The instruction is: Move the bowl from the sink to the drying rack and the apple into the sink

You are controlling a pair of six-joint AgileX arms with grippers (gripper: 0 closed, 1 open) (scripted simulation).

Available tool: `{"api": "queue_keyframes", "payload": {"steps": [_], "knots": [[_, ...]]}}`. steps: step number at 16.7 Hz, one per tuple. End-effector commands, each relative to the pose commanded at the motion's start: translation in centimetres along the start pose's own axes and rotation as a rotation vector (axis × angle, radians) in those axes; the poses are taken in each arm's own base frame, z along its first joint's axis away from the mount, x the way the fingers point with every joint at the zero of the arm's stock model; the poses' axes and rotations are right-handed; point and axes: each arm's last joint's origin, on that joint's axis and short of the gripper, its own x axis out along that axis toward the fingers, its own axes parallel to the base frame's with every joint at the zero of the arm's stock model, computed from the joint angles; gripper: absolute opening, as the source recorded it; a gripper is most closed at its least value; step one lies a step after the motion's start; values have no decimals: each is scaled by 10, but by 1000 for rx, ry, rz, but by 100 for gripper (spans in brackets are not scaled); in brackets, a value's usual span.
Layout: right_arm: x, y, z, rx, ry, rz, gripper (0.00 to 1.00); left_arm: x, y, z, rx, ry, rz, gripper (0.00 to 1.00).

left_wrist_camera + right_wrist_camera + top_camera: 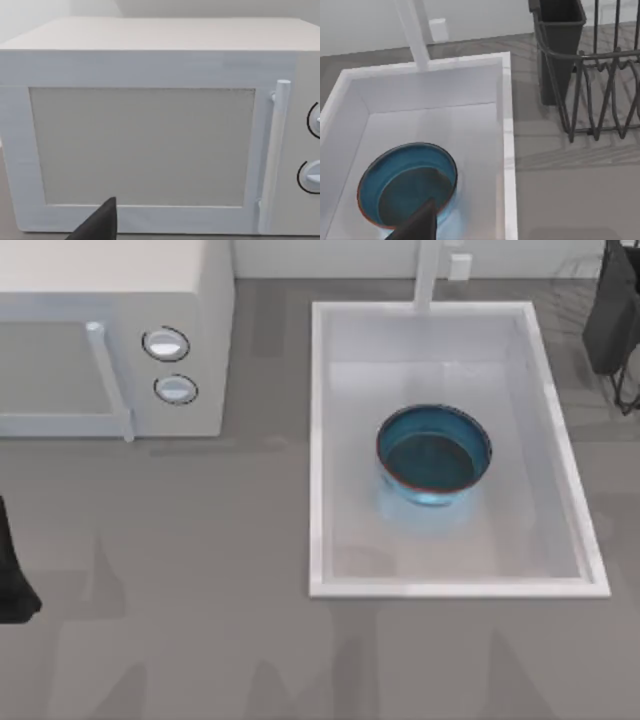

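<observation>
Round glossy blue bowl with thin reddish-brown rim (pixel 433 457) sits upright on the floor of the large white rectangular recessed sink (pixel 325 440), roughly mid-basin, apart from all four walls. White faucet post (pixel 428 275) stands at the sink's far rim. The apple isn't anywhere I can make out, so that half of the task can't be placed yet.

Right arm is out of sight in the top view; the dark body near the far corner is the cup of the dark wire drying rack (pixel 600 75). In the right wrist view a dark fingertip of the right pincer (pixel 417 225) shows at the frame edge with the bowl (pixel 407 187) just past it. Can't tell whether this pincer is open or closed. It holds nothing that I can see.

Left arm is parked at the top view's left edge, low on the counter (pixel 200 640), facing the white boxy microwave with two round knobs (pixel 110 340). Left pincer (pixel 97 225) is a dark tip only. Can't tell its state either.

Key relation: the bowl lies down inside the basin, and the rack is on the right, past the sink's right rim. Right arm is clearly nearer both bowl and rack, so judged best for the bowl. Bowl is round, no long axis; a rim grasp from above looks apt. Nothing moved yet; task at its start.
</observation>
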Motion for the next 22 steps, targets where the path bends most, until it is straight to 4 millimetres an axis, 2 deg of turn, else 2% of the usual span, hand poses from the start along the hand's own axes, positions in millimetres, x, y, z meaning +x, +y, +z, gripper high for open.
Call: {"api": "queue_keyframes", "payload": {"steps": [2, 5, 8, 10, 13, 16, 19, 22], "knots": [[16, 13, 31, 32, 132, 14, 100, 0, 0, 0, 0, 0, 0, 100], [57, 40, 72, 69, 340, 18, 100, 0, 0, 0, 0, 0, 0, 100], [115, 75, 100, 85, 534, 0, 100, 0, 0, 0, 0, 0, 0, 100], [161, 101, 105, 81, 649, -23, 100, 0, 0, 0, 0, 0, 0, 100], [228, 139, 92, 57, 794, -65, 100, 0, 0, 0, 0, 0, 0, 100], [285, 174, 61, 19, 894, -103, 100, 0, 0, 0, 0, 0, 0, 100], [324, 201, 25, -23, 948, -129, 100, 0, 0, 0, 0, 0, 0, 100], [346, 218, -4, -56, 972, -144, 100, 0, 0, 0, 0, 0, 0, 100]]}}
